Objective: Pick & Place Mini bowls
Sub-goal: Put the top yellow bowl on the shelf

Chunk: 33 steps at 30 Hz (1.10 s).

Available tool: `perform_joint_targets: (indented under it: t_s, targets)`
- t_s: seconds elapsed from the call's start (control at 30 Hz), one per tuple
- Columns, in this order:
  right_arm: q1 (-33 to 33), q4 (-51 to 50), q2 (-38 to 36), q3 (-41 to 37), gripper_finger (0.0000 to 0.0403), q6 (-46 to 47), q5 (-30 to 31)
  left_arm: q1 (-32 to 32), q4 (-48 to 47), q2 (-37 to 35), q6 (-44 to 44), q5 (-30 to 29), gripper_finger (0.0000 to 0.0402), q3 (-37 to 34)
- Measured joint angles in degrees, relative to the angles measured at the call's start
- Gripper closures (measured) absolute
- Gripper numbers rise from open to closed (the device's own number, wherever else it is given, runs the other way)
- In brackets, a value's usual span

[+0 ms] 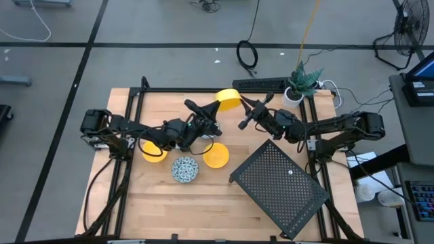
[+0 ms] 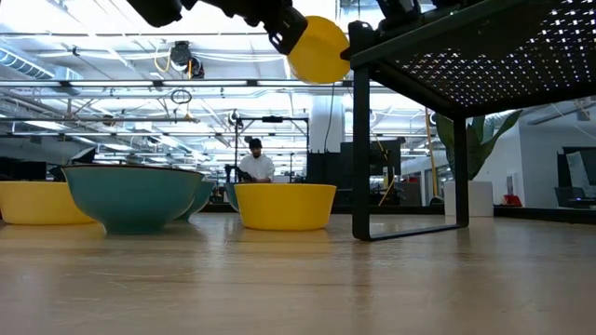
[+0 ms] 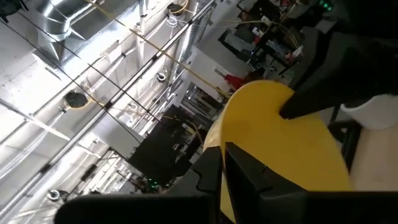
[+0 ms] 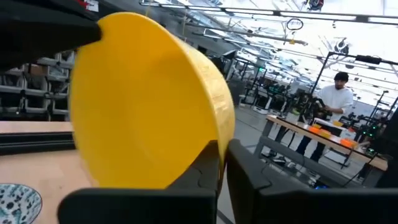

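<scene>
From above, a yellow bowl (image 1: pixel 228 99) is hanging in the air at upper centre of the frame, with the left gripper (image 1: pixel 215 108) pinching its rim from the left and the right gripper (image 1: pixel 243 104) pinching it from the right, while two more yellow bowls (image 1: pixel 216 155) and a patterned bowl (image 1: pixel 184 169) are sitting on the table (image 1: pixel 169 210) below, one yellow one half hidden under the left arm. At table height the held bowl (image 2: pixel 318 48) is showing at top centre, partly cut off by the black rack (image 2: pixel 466 56), and a teal bowl (image 2: pixel 130 195) at lower left is hiding another behind it. Each wrist view is showing dark fingers (image 3: pixel 214 180) closing on the bowl's rim (image 4: pixel 149 106), though the contact itself is hard to make out.
</scene>
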Motion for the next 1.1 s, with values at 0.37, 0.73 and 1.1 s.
perform_joint_targets:
  t_s: [0.37,0.73,1.1]
  targets:
    - [0.18,-2.61,-0.94,-0.17,0.0402,-3.39,-0.17,-2.84,-52.99,-3.58,-42.91,-2.66,0.0242,15.98]
    - [2.14,-35.33,-11.66,7.80,0.0402,0.80,-0.02,-2.04,-69.03,-14.50,-57.03,32.33,0.0084,13.88]
    - [9.46,-89.78,-8.93,42.75,0.0402,15.46,-0.17,1.98,-44.61,-38.82,-61.45,39.75,0.0049,-15.00]
